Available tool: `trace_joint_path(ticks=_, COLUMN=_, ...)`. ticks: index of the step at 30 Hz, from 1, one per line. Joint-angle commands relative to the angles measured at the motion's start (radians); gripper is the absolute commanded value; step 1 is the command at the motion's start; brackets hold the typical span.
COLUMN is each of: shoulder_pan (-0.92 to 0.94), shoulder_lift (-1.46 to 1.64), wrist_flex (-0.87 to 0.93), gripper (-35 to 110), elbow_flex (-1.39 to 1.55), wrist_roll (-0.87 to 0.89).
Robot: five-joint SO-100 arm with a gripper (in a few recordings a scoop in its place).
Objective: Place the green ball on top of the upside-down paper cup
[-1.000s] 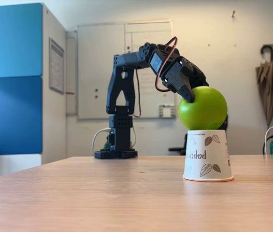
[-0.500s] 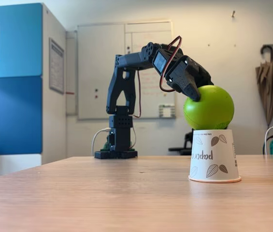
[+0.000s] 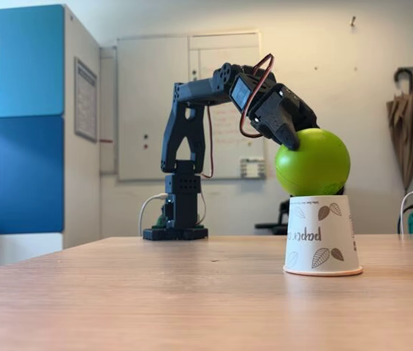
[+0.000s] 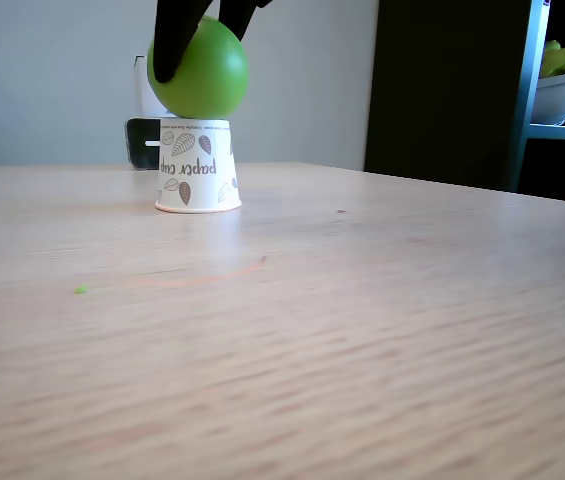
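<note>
The paper cup [image 3: 322,235] stands upside down on the wooden table [image 3: 191,307], wide rim flat on the surface and its brown print inverted. It serves as the reference point for all positions below.

The green ball [image 3: 313,162] sits directly on the cup's upturned base and touches it; in both fixed views the ball [image 4: 199,68] overhangs the cup [image 4: 198,166] slightly on each side.

The black gripper [image 3: 292,131] comes down onto the ball from above the cup. One dark finger [image 4: 176,40] lies against the ball's upper left flank in a fixed view, and a second dark part reaches the ball's top just beside it. The fingers are spread less wide than the ball and lie against it. Whether they are pressing on it or merely touching it cannot be told.

The arm's base [image 3: 177,232] stands on the far edge of the table, well to the left of the cup in that fixed view. A blue cabinet [image 3: 17,121] stands further left still. Folded umbrellas [image 3: 411,124] hang on the wall to the right of the cup. Behind the cup, touching distance unclear, is a small dark box [image 4: 143,143].
</note>
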Motion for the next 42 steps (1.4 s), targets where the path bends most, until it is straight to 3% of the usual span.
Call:
trace_joint_path(ticks=1, shoulder_pan=0.009, shoulder_lift=0.025, wrist_flex=-0.021, gripper=36, elbow_flex=-0.034, wrist_roll=-0.008)
trace_joint_path(ticks=25, shoulder_pan=-0.003, shoulder_lift=0.083, wrist_flex=-0.026, gripper=45, elbow_flex=-0.035, wrist_roll=-0.035)
trace_joint_path(ticks=34, shoulder_pan=-0.021, shoulder_lift=0.304, wrist_flex=-0.031, gripper=45, elbow_flex=0.006, wrist_roll=-0.083)
trace_joint_path(ticks=42, shoulder_pan=0.089, shoulder_lift=0.686, wrist_flex=-0.095, gripper=35, elbow_flex=0.334, wrist_roll=-0.078)
